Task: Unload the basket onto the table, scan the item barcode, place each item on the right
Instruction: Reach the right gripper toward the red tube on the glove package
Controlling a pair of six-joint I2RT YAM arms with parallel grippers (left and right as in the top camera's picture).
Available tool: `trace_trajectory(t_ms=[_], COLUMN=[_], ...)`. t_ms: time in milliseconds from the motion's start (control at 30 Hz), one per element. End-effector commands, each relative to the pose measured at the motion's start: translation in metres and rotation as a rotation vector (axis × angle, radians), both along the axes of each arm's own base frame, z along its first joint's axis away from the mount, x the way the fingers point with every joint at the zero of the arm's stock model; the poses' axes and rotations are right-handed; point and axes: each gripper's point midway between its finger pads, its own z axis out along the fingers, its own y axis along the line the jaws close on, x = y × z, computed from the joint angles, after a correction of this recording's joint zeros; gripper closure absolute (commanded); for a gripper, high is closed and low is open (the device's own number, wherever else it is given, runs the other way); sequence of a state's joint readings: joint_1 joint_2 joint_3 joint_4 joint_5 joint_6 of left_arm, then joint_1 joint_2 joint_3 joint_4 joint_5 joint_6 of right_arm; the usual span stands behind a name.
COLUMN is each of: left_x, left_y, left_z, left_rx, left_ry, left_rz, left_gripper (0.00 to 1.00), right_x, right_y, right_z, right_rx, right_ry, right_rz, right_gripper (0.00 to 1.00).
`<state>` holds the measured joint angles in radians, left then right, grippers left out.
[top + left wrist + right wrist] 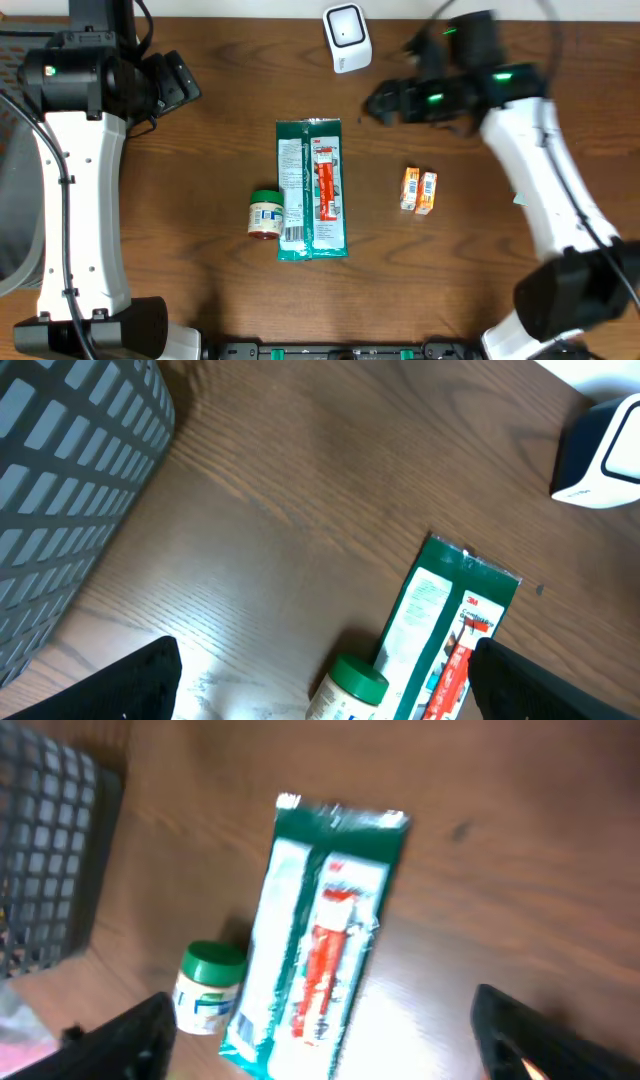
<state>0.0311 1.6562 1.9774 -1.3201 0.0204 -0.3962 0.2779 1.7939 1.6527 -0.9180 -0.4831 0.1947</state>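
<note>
Right gripper (385,100): black fingers spread, empty, beyond the green foil packet's (312,188) top-right corner.
Left gripper (178,80): released, empty, off the packet's top-left.
Packet: flat, rectangular, crimped ends, white label strip, red stripe; lies on the wood-grain table (470,290).
Round jar (265,213), green lid: touching the packet's lower-left edge.
Two orange cartons (419,190): to the packet's right, side by side.
White rounded scanner (347,37): beyond the packet's top end.
</note>
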Motion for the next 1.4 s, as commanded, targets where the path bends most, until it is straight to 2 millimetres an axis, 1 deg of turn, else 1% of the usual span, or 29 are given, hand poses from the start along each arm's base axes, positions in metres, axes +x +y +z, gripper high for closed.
trace_trajectory(t_ms=[0,67,167,200,300,400,467,500,533,600,633,767,900,1000,1100,1200,1267,1367], left_x=[0.001,0.001,0.001,0.001,0.001,0.001,0.001,0.001,0.001,0.001,0.001,0.001,0.001,0.001,0.001,0.001,0.001,0.001], left_y=[0.002,0.002,0.002,0.002,0.002,0.002,0.002,0.002,0.002,0.002,0.002,0.002,0.002,0.002,0.002,0.002,0.002,0.002], left_z=[0.000,0.000,0.000,0.000,0.000,0.000,0.000,0.000,0.000,0.000,0.000,0.000,0.000,0.000,0.000,0.000,0.000,0.000], left_rx=[0.001,0.001,0.001,0.001,0.001,0.001,0.001,0.001,0.001,0.001,0.001,0.001,0.001,0.001,0.001,0.001,0.001,0.001], left_ry=[0.000,0.000,0.000,0.000,0.000,0.000,0.000,0.000,0.000,0.000,0.000,0.000,0.000,0.000,0.000,0.000,0.000,0.000], left_rz=[0.013,0.013,0.013,0.013,0.013,0.013,0.013,0.013,0.013,0.013,0.013,0.013,0.013,0.013,0.013,0.013,0.013,0.013], left_gripper=[0.08,0.08,0.08,0.08,0.08,0.08,0.08,0.08,0.08,0.08,0.08,0.08,0.08,0.08,0.08,0.08,0.08,0.08], right_x=[-0.012,-0.019,-0.025,-0.026,-0.026,-0.024,-0.022,-0.020,-0.020,-0.018,-0.017,-0.011,-0.005,-0.001,-0.001,-0.007,-0.010,-0.014], right_y=[0.021,0.037,0.051,0.055,0.063,0.080,0.089,0.092,0.094,0.094,0.093,0.082,0.067,0.056,0.045,0.033,0.034,0.042], right_z=[-0.048,-0.070,-0.103,-0.114,-0.143,-0.168,-0.179,-0.182,-0.183,-0.182,-0.180,-0.168,-0.150,-0.138,-0.136,-0.139,-0.139,-0.137], right_rx=[-0.088,-0.141,-0.239,-0.278,-0.368,-0.380,-0.375,-0.371,-0.369,-0.366,-0.363,-0.347,-0.308,-0.263,-0.235,-0.212,-0.189,-0.140], right_ry=[0.117,0.141,0.155,0.153,0.141,0.126,0.114,0.107,0.103,0.097,0.094,0.109,0.145,0.203,0.274,0.388,0.426,0.472], right_rz=[-0.027,0.008,0.042,0.048,0.056,0.080,0.092,0.095,0.096,0.095,0.091,0.029,-0.092,-0.244,-0.378,-0.548,-0.562,-0.532], right_gripper=[0.17,0.20,0.23,0.26,0.29,0.35,0.47,0.60,0.71,0.86,0.90,0.99,0.99,0.99,0.99,0.99,0.99,0.99])
